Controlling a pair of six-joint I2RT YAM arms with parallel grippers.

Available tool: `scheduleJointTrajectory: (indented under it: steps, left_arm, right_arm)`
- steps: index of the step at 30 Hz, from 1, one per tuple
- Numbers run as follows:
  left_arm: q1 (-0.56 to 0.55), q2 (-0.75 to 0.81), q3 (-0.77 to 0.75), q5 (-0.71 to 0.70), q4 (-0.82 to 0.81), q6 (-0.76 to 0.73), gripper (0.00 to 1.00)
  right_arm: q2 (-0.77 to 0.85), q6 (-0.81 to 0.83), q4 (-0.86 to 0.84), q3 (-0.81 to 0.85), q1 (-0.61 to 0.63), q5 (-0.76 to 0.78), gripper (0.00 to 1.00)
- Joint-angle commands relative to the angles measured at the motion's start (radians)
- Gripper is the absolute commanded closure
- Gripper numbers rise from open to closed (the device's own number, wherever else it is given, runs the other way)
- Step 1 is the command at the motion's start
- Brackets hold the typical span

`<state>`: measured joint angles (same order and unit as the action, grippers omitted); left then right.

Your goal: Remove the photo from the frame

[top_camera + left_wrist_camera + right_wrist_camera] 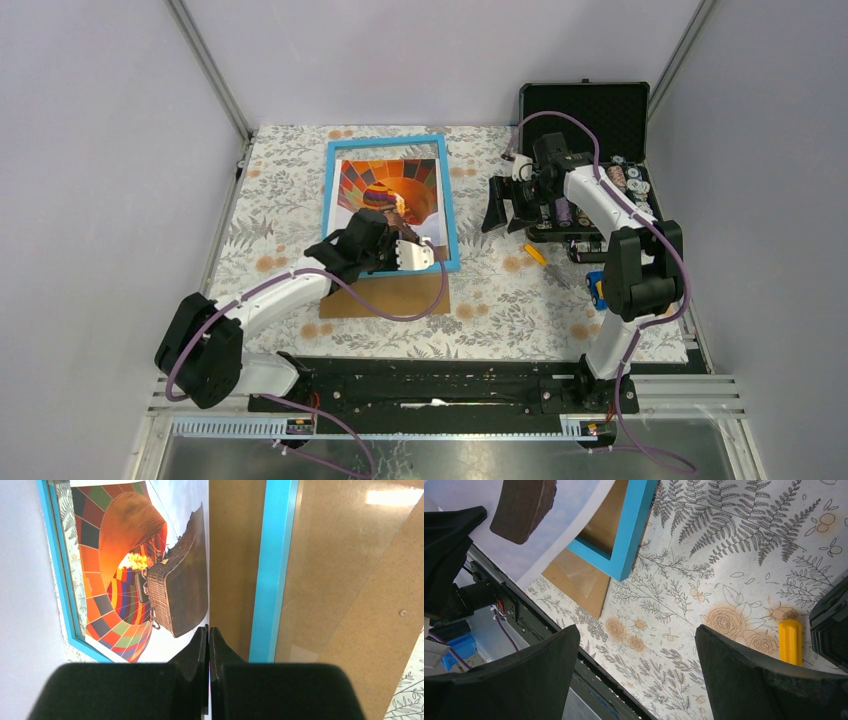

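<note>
At the table's middle: a large rectangular picture frame point(385, 141) with a narrow light-blue border is laid flat on the flower-patterned cloth point(500, 300).
Photo: a large rectangular paper print point(130, 570) of an orange, multicoloured hot-air balloon with a brown basket is found inside the blue border. Its far part appears to lie in the frame, and its near right corner is raised clear of the border.
Left claw: the black fingers of the left gripper point(208, 630) are pressed together on the white edge of the print around the middle of its near side.
Right claw: the right gripper point(507, 208) is held just right of the frame, fingers wide apart, with nothing between them.
Board: a plain brown fibreboard sheet point(390, 298) is laid at the frame's near side, apparently tucked partly under its near edge.
Other items: an open black case point(585, 110) is set at the far right, and a yellow-handled tool point(790, 641) lies on the cloth to the right.
Step in hand: the print is judged to be gripped and partly lifted, but not yet free.
Next move: the pinched near edge would need to be drawn up and towards the near side until the far edge slides out. A slow pull is called for, since the paper may crease or slip. The frame may be dragged along, so it could be pinned at its border by the free claw.
</note>
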<state>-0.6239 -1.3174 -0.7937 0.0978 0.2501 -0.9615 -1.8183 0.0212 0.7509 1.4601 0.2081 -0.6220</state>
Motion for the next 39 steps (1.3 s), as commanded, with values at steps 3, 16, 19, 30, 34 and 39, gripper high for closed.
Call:
scheduleJointTrajectory:
  steps: [3,16,19,30,34,39]
  left_arm:
    - [-0.031,0.005,-0.023,0.02,-0.041,0.069,0.98]
    - [-0.056,0.04,-0.121,0.138,0.274,0.12,0.37]
    - [-0.055,0.044,-0.172,0.21,0.385,0.152,0.27]
    - [0.2,0.019,-0.443,0.395,0.596,0.407,0.01]
    - [0.352,-0.03,-0.557,0.494,0.65,0.503,0.01]
    - [0.613,-0.096,-0.702,0.605,0.698,0.611,0.01]
  right_arm:
    - [0.011,0.006,0.007,-0.013,-0.007,-0.022,0.07]
    - [0.015,0.015,0.005,-0.017,-0.007,-0.056,0.06]
    - [0.022,0.025,0.004,-0.013,-0.007,-0.06,0.05]
    - [0.139,0.102,0.022,0.088,-0.007,0.012,0.0]
    - [0.198,0.117,0.015,0.142,-0.007,0.123,0.0]
    - [0.334,0.124,-0.012,0.077,-0.008,0.222,0.0]
